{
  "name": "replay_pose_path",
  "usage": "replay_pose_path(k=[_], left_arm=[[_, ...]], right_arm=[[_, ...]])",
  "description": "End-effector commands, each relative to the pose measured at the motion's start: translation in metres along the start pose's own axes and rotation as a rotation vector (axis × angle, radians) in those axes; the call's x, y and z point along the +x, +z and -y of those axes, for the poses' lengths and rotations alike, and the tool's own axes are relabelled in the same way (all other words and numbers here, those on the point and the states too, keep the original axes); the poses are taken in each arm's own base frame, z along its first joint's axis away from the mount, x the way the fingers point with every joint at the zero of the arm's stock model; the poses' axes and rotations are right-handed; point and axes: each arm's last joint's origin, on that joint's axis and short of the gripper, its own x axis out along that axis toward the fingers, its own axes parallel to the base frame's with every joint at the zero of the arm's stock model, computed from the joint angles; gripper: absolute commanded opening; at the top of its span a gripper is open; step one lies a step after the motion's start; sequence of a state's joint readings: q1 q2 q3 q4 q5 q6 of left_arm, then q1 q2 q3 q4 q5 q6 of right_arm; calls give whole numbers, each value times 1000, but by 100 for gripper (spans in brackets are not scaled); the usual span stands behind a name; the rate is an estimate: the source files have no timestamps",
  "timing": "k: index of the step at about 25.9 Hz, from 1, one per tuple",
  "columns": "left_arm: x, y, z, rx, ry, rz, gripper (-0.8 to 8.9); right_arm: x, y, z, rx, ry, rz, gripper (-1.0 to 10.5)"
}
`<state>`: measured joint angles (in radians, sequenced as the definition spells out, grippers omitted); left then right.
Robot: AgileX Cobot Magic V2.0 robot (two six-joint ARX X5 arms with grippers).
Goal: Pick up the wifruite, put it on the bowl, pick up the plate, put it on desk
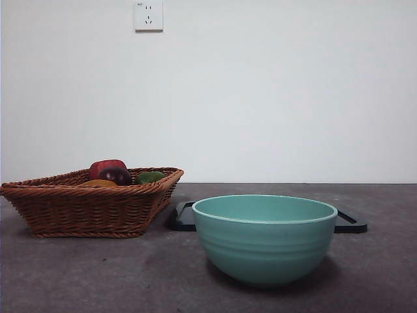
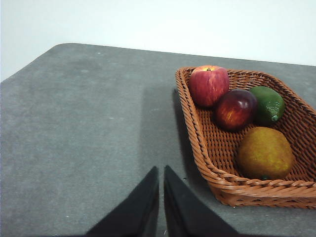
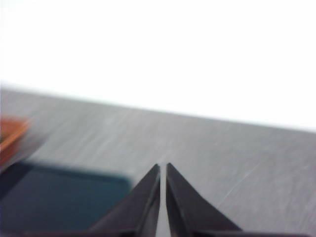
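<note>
Desk (image 1: 78,274) carries basket (image 1: 85,208), bowl (image 1: 264,238) (dark tray (image 1: 350,222) behind).

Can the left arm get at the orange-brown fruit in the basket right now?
Probably yes. The orange-brown fruit lies uncovered at the near end of the wicker basket, the other fruits behind it, and the left gripper sits just beside the basket, jaws shut; it must open them first.

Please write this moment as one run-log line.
left pincer: shut, beside basket | right pincer: shut | wifruite: in basket | bowl: empty

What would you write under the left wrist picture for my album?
Shut left gripper above the grey desk, beside a wicker basket holding four fruits.
</note>
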<state>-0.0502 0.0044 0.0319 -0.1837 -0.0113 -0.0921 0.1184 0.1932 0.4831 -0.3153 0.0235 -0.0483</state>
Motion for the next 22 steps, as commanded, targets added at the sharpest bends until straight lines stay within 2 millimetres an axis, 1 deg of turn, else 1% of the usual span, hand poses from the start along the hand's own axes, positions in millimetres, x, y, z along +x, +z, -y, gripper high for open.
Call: replay_pose_path(k=[1,5,8,11,16,22], left_arm=[[2,-7,-1,4,2,-23,16],[2,-7,-1,4,3,-23,16],[2,-7,-1,4,3,-23,16],[2,-7,-1,4,3,-23,16],[2,-7,-1,4,3,-22,16],[2,-7,-1,4,3,-23,16]], right_arm=[[8,-35,3,-8,-59,58,15],[12,-72,6,35,-120,15,15],[17,-94,8,60,-147,-40,15],[21,-111,9,84,-163,-85,15],[23,-129,10,106,-173,-134,15],[23,-129,10,96,-180,-144,15]])
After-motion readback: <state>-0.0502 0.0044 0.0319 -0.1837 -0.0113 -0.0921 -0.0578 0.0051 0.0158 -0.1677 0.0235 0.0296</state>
